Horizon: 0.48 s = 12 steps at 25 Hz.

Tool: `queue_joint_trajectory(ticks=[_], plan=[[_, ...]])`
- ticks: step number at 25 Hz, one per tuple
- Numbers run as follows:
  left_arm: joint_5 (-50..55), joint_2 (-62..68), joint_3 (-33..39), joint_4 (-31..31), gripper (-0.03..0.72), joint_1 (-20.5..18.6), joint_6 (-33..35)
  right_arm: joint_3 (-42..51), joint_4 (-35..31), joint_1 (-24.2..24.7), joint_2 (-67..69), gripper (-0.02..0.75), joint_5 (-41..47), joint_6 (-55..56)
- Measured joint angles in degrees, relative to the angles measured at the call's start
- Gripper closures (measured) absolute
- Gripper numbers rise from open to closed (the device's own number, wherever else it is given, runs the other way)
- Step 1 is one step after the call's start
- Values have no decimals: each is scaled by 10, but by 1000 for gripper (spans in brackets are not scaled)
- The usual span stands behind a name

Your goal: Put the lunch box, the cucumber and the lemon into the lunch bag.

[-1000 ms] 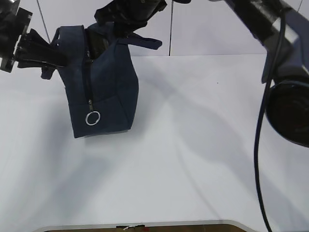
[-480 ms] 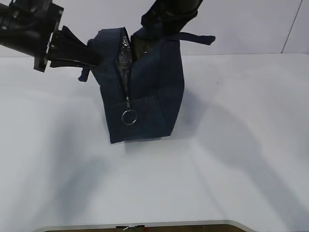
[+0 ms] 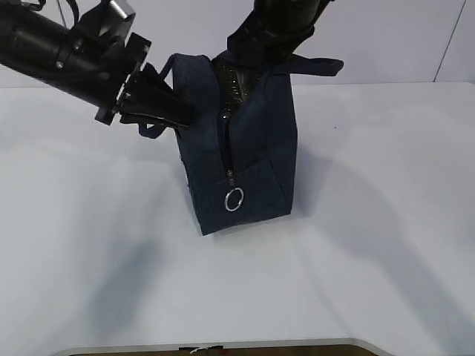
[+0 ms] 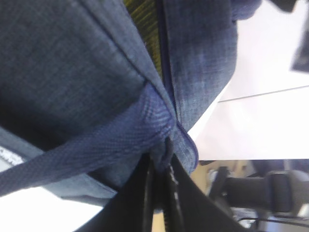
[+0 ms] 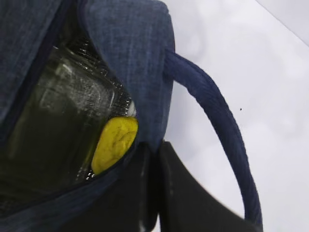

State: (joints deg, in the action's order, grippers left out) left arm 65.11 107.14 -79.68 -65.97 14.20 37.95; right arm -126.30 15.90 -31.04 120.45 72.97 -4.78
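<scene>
The dark navy lunch bag (image 3: 260, 156) stands upright on the white table, its top zipper open and the ring pull (image 3: 234, 200) hanging down its front. My left gripper (image 3: 184, 115) is shut on the bag's left rim where a handle joins; the left wrist view shows that pinch (image 4: 161, 154) on the fabric (image 4: 72, 63). My right gripper (image 3: 256, 59) is shut on the right rim from above, and its grip (image 5: 153, 154) sits by the opening. Inside lie the yellow lemon (image 5: 115, 142) and the clear lunch box (image 5: 63, 116). The cucumber is hidden.
One loop handle (image 3: 315, 65) sticks out to the right at the bag's top, and it arcs over the table (image 5: 217, 121) in the right wrist view. White tabletop (image 3: 371, 222) stretches around the bag to the front edge (image 3: 223, 345).
Both arms have carried the bag to the right and lower in the exterior view. The ring pull now hangs lower and further right. Both grips have stayed shut.
</scene>
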Motion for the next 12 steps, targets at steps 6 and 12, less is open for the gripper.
queue_joint_trajectory(ticks=[6, 12], plan=[[-12, 0, 0, 23, 698, 6, 1, 1, 0, 0, 0, 722, -1, 30], [-13, 6, 0, 25, 697, 6, 1, 1, -4, 0, 0, 686, -1, 41]])
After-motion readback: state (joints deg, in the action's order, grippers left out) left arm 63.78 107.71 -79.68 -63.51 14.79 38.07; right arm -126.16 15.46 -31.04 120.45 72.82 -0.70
